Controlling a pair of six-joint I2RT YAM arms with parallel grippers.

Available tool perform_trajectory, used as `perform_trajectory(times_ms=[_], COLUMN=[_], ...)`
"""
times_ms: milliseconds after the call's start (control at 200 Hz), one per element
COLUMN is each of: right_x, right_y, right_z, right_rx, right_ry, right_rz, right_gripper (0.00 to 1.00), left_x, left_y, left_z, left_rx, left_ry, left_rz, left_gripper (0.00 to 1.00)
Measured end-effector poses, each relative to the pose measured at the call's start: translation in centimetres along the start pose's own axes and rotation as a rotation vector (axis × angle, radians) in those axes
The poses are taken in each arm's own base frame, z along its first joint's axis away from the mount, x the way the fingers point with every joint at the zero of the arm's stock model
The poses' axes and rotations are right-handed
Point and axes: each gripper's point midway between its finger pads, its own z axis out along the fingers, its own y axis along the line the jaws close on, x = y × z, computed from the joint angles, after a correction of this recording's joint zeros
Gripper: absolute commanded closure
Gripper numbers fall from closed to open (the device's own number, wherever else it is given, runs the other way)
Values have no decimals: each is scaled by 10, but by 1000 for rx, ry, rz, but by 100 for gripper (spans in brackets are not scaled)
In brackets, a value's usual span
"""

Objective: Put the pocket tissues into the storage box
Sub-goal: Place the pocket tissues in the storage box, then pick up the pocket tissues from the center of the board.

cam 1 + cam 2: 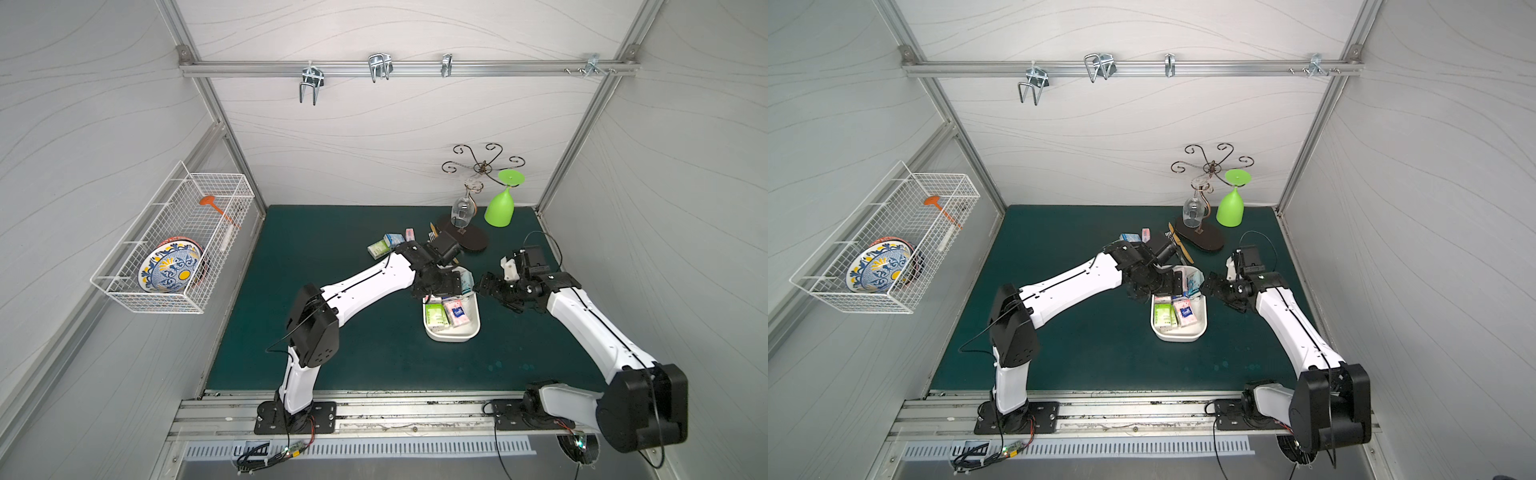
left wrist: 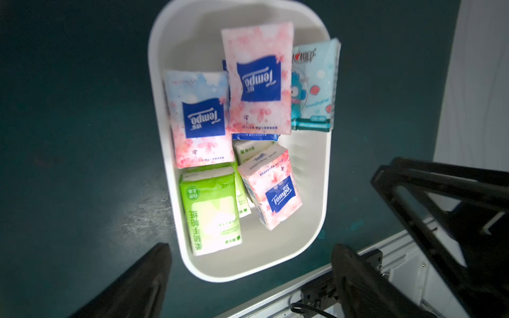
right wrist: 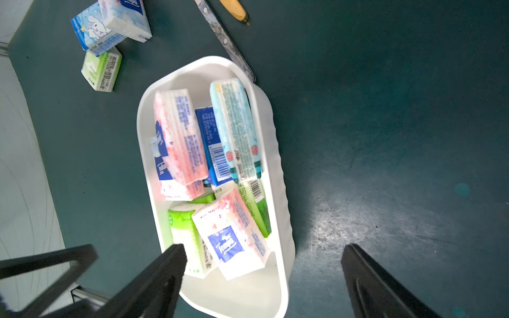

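Observation:
The white storage box (image 1: 453, 338) (image 1: 1179, 337) sits mid-mat and holds several pocket tissues (image 1: 446, 313) (image 1: 1173, 313): pink, green, dark blue and teal packs. A pink Tempo pack (image 2: 257, 79) lies on top of the pile, and a teal pack (image 2: 314, 85) leans on the box wall (image 2: 157, 82). My left gripper (image 1: 451, 282) (image 2: 252, 249) hovers open over the box's far end with nothing between its fingers. My right gripper (image 1: 484, 284) (image 3: 264, 247) is open beside the box, hovering by its wall (image 3: 281, 192). Three loose packs, green (image 1: 379, 248) (image 3: 102, 68), blue (image 1: 394, 240) (image 3: 93, 33) and pale (image 1: 410, 235) (image 3: 126, 16), lie behind my left arm.
A fork (image 3: 225, 41) lies against the box's far corner. Behind it a glass rack on a dark base (image 1: 465, 239) holds a clear glass (image 1: 462, 210) and a green goblet (image 1: 500, 205). A wire basket (image 1: 174, 249) hangs on the left wall.

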Motion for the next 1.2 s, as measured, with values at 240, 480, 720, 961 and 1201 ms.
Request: perform_trajectory(times_ms=[240,480,720,961,1201], right_x=[-5,-6,-3,0,-11], right_y=[3,3,-3,-9,-4], right_z=[-1,0,5,17,11], right_rx=[-3,3,35,66,62], right_ry=[-6,2,37,91,66], right_rz=[-2,-2,-10,-12,-42], right_gripper=[6,6,6,6,6], left_x=[-77,-122,-167,-224,-256], left_y=[74,145,194,193,190], left_z=[-38,-14,30,45,66], left_rx=[-40,-73,-2,87,147], left_ry=[-151,-111,-107,-223,-259], left_rz=[38,38,-129,-203,-193], left_gripper=[1,5,13,14,14])
